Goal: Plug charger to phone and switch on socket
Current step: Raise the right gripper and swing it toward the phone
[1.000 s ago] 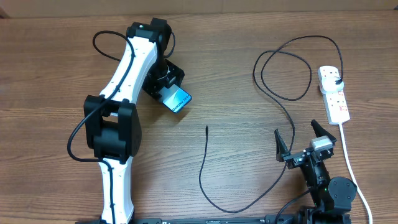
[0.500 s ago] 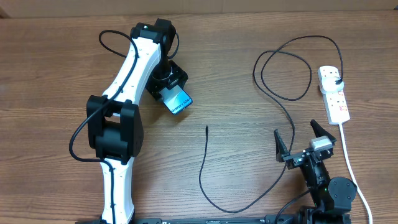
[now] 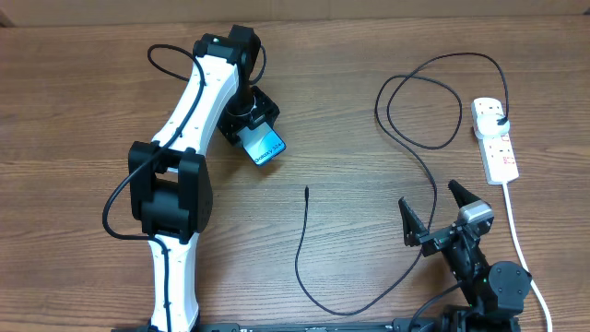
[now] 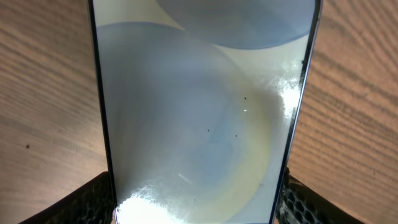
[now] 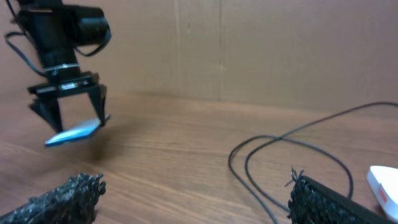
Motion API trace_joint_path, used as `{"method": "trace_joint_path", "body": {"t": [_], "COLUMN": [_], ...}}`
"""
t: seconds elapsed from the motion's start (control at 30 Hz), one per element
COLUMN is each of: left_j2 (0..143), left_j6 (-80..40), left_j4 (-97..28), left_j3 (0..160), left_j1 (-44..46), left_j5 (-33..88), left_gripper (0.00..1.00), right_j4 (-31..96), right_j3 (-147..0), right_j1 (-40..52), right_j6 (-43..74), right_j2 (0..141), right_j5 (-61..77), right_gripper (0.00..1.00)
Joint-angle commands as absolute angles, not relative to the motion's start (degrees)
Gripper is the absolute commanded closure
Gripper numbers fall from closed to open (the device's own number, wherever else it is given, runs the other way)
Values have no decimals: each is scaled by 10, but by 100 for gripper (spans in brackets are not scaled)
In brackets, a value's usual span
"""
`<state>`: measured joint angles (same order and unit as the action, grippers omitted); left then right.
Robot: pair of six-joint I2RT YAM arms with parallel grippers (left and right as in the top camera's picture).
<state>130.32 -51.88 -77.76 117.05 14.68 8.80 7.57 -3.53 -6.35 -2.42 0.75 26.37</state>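
counter [image 3: 369, 55]: we judge phone-positioning step | left end effector [image 3: 256, 138] holds the phone [image 3: 267, 149], seemingly tilted off the wood | right end effector [image 3: 429, 194] wide, empty, beside the charger [image 3: 300, 254] | socket [image 3: 499, 152] far right, untouched | next we must pinch the connector tip [image 3: 306, 191], mid-counter

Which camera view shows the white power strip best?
The overhead view: the whole white oblong power strip lies in plain sight. The right wrist view catches only one corner; the left wrist view shows nothing of it.
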Motion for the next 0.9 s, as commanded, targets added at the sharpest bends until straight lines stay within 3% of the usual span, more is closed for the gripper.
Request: {"method": "trace_joint_path", "body": {"t": [0.0,0.27,0.3,0.57,0.7,0.87], "left_j2": [1301,1301,1301,1301,1301,1301], "left_j6": [-519,-519,-530,-558,-565,-605], "left_j4": [-769,-761,-762,-762,-761,-761], "left_j3": [1187,1187,1187,1187,1187,1187], "left_j1": [154,154,154,154,154,154], "left_j5": [46,39,41,73,120,152], "left_gripper": [96,96,96,96,96,96], "right_j4": [113,213,249,349,315,202], "right_j3": [-105,-243,-310,-512,-557,-557], "right_j1": [-61,-61,-61,-61,-61,-57], "right_j6": [-13,-12,7,18,145,252], "right_j2": [9,125,223,568,723,843], "right_j5": [282,290,304,500,660,733], "right_gripper": [0,0,0,0,0,0]}}
